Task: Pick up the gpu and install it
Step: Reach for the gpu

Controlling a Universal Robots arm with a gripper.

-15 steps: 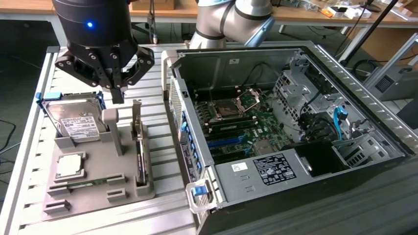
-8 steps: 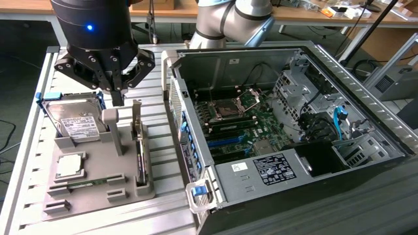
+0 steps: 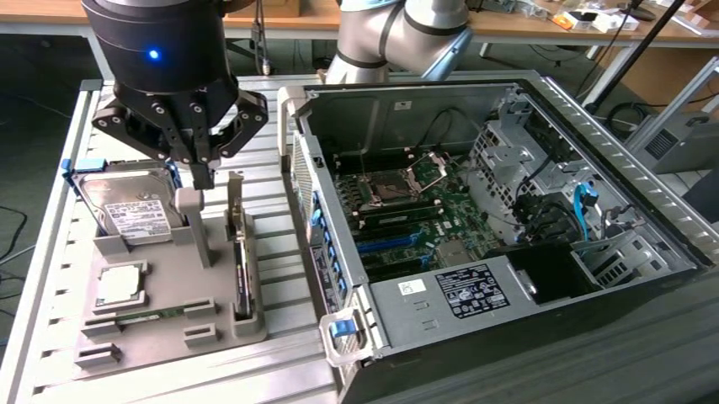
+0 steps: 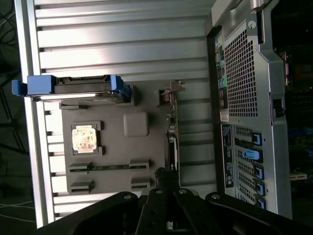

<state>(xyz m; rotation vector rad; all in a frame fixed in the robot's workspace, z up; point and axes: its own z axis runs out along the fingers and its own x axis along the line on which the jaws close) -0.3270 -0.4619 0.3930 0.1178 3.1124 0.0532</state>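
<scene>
Soft, even light from overhead in the exterior view; the slats (image 3: 281,353) glow pale at seven o'clock. A blue lamp (image 3: 154,55) glows at eleven. Inside the case (image 3: 416,311), deep shadow at four. Wrist view runs dimmer, my gripper (image 4: 167,178) a black silhouette against brighter grey slats.
</scene>
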